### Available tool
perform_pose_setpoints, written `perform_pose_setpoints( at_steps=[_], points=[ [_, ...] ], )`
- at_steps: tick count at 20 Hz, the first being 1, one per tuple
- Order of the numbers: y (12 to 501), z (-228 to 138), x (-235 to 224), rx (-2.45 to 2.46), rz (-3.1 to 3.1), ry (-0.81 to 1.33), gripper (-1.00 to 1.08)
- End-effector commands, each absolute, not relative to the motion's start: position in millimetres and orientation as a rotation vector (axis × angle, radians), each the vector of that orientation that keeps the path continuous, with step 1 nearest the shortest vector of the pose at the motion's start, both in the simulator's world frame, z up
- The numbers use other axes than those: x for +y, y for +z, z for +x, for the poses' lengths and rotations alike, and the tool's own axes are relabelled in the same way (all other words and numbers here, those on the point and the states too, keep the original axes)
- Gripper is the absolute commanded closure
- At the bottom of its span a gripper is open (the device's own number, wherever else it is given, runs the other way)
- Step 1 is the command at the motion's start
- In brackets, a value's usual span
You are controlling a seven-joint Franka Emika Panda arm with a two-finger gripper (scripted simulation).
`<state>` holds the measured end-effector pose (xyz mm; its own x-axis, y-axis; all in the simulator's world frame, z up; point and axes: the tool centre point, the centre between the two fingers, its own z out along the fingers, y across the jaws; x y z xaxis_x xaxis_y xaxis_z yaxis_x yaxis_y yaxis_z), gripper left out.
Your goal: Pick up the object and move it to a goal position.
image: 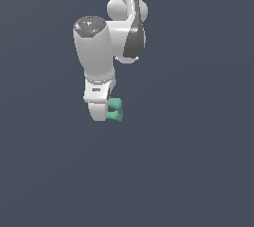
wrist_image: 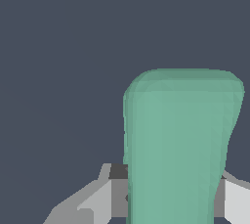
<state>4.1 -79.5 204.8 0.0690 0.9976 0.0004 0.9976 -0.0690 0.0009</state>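
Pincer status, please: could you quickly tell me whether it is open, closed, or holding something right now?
Pincer: closed on the teal-green block, with a finger on either side of it in the wrist view.

Teal-green pinched block (image: pixel 115 110) between the gripper (image: pixel 105 113) fingers, protruding to one side

My arm hangs straight down, wrist vertical, my gripper (image: pixel 110 112) clamped with both fingers (wrist_image: pixel 97 201) pressing inward.

Glossy white arm (image: pixel 96 52) with dark grey joint panels.
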Motion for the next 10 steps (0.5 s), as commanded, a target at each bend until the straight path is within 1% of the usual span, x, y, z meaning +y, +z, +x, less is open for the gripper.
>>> perform_pose_setpoints(
  at_steps=[1, 5, 10],
  points=[
    [216, 2, -91, 2.146, 2.296, 0.001, 1.08],
    [226, 1, -102, 2.146, 2.296, 0.001, 1.08],
    [227, 2, -103, 2.144, 2.296, 0.000, 1.08]
  ],
)
